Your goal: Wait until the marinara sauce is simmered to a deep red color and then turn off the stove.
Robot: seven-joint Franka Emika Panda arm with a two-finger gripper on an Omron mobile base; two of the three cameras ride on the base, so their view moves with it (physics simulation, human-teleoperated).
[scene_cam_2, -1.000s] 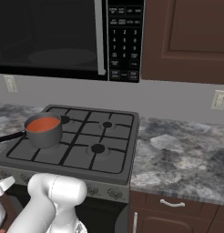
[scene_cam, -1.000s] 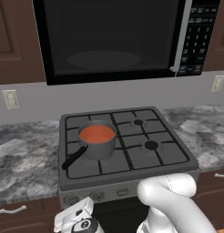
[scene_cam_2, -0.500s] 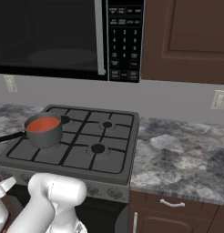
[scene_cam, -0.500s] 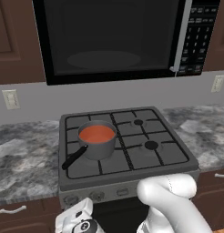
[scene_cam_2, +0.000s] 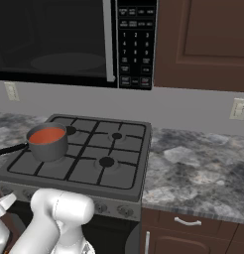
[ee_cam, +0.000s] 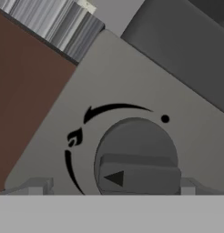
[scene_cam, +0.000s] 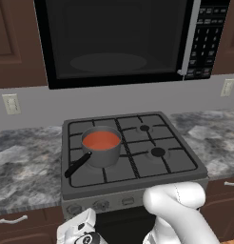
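Your claw (ee_cam: 112,189) straddles a knob (ee_cam: 136,159) at the stove's (scene_cam: 185,164) front left corner, fingers spread either side.

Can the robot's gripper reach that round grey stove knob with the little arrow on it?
Probably yes. In the hand view the round grey knob sits right ahead, the gripper lined up on it with a fingertip on each side. Nothing lies between them, though contact can't be told.
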